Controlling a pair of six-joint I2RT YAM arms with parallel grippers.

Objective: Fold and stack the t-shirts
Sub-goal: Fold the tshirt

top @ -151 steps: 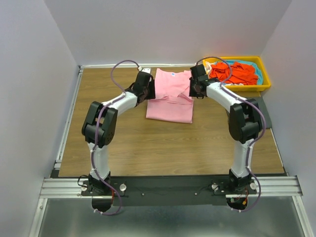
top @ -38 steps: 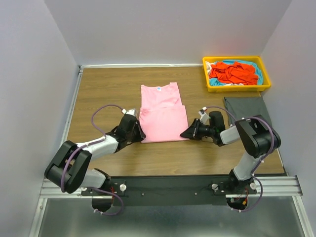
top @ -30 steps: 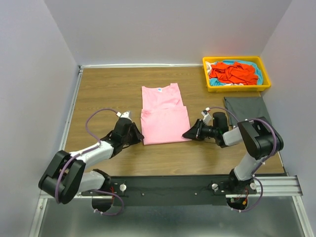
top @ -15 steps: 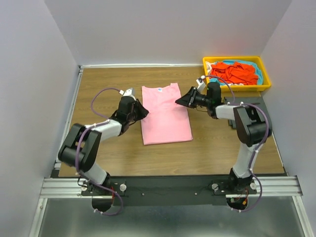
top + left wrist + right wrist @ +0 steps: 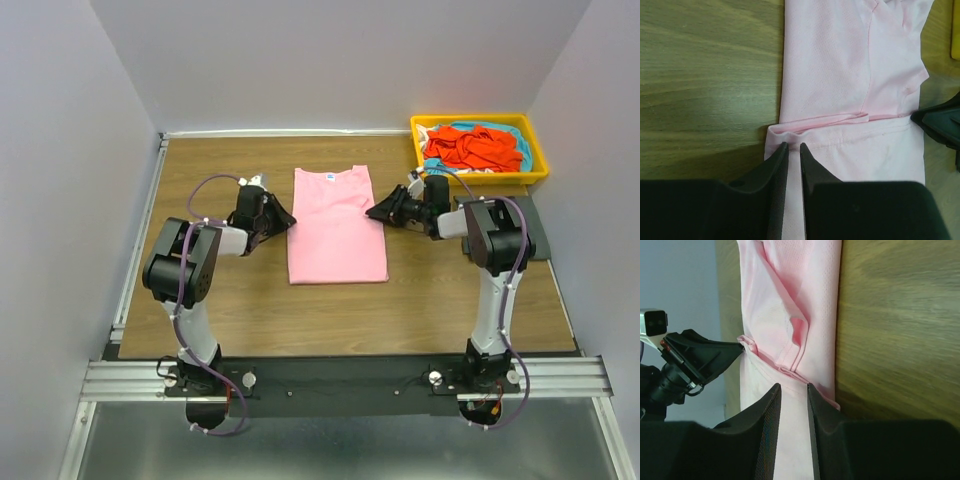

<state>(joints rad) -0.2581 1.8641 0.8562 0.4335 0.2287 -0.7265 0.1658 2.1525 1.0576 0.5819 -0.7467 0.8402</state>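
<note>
The light pink t-shirt [image 5: 337, 235] lies flat on the table's middle, folded to a long strip, with a hemmed upper layer ending halfway along it [image 5: 840, 65] [image 5: 815, 300]. My left gripper [image 5: 287, 216] [image 5: 794, 145] is at the strip's left edge, jaws nearly together with the hem's cloth between them. My right gripper [image 5: 372, 213] [image 5: 794, 385] is at the right edge, jaws close around the same hem. The dark grey t-shirt [image 5: 537, 230] lies folded at the right, partly under my right arm. The orange-red t-shirt [image 5: 470, 148] and the turquoise t-shirt [image 5: 520, 148] are crumpled in the tray.
The yellow tray [image 5: 480, 180] stands at the far right corner. Grey walls close in the table on three sides. Bare wood shows left of the pink shirt and along the near edge.
Both grippers went from the shirt's mid-sides to its near edge, then back up. In the last half second they moved slightly apart; the shirt lies straighter.
</note>
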